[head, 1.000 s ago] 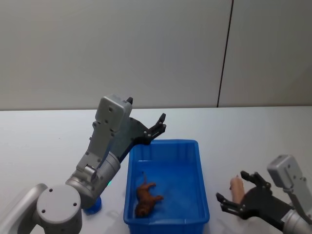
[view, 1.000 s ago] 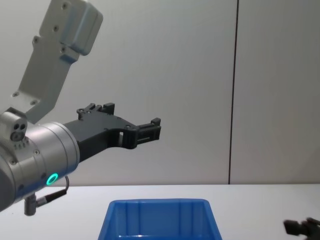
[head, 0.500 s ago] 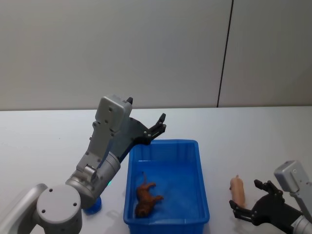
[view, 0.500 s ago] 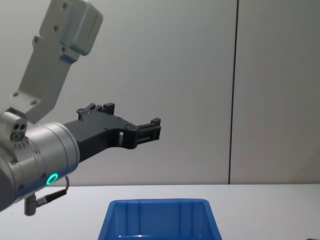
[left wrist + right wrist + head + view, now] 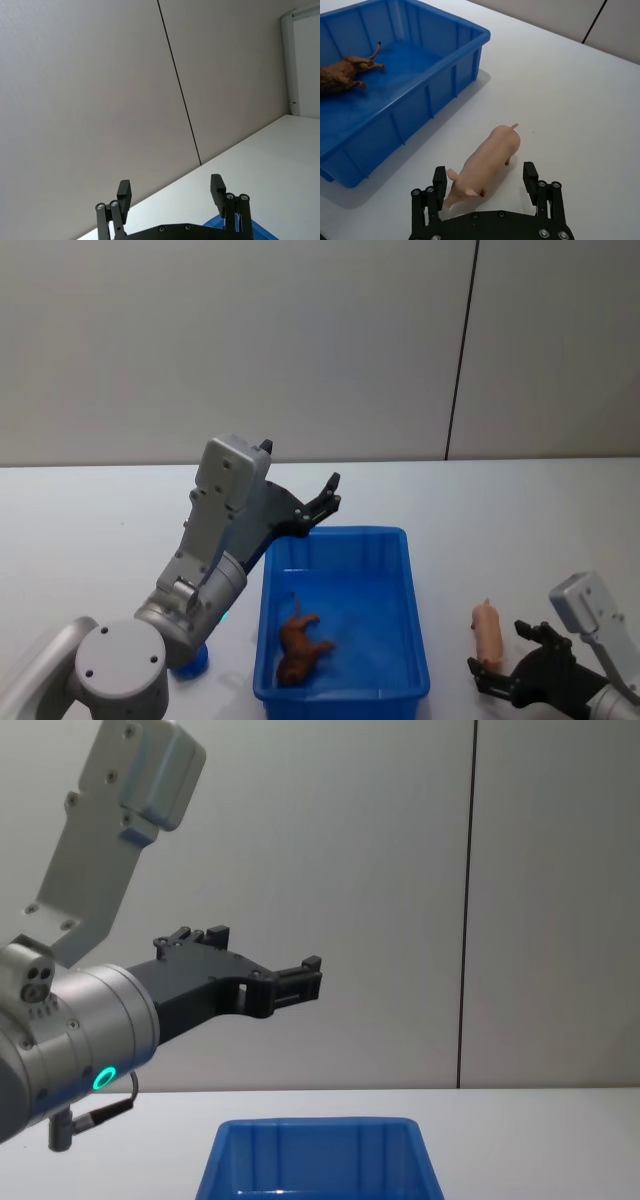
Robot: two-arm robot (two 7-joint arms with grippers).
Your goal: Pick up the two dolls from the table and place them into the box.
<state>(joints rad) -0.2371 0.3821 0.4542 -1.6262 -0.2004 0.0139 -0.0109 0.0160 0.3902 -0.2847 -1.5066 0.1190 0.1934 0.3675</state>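
A reddish-brown plush doll (image 5: 300, 645) lies on its side on the floor of the blue box (image 5: 345, 533), also in the right wrist view as the doll (image 5: 342, 75) in the box (image 5: 470, 31). A pink pig doll (image 5: 487, 632) stands on the white table (image 5: 520, 540) to the right of the box. My right gripper (image 5: 497, 660) is open just in front of it; in the wrist view its fingers (image 5: 439, 176) straddle the head end of the pig (image 5: 487, 155) without touching. My left gripper (image 5: 330, 495) hangs open and empty above the box's far rim.
A small bright blue object (image 5: 190, 660) shows partly behind my left arm, left of the box. The box's far wall (image 5: 315, 1130) sits low in the chest view. Bare tabletop (image 5: 570, 90) stretches right of and beyond the pig.
My right gripper has drawn back toward the table's near edge and lower, so the pig's head end is between its fingers. The pig, the brown doll and the left arm have not moved.
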